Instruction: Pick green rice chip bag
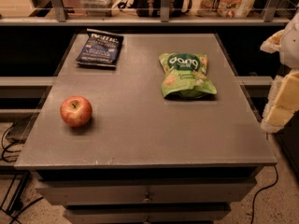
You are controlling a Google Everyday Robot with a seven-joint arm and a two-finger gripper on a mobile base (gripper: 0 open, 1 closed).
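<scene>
1. Green rice chip bag (187,74): lies flat on the table (140,139), at 2 to 3 o'clock from its centre.
2. Gripper (284,101): beyond the table edge at 3 o'clock, well apart from the bag; fully open.
3. Risk: the crinkly pouch may slip from a shallow pinch.

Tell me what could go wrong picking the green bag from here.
1. The green bag lies flat on the table, so the gripper may pinch only a fold and drop it.
2. The gripper is only partly in view at the right edge, so its approach is hard to check.
</scene>
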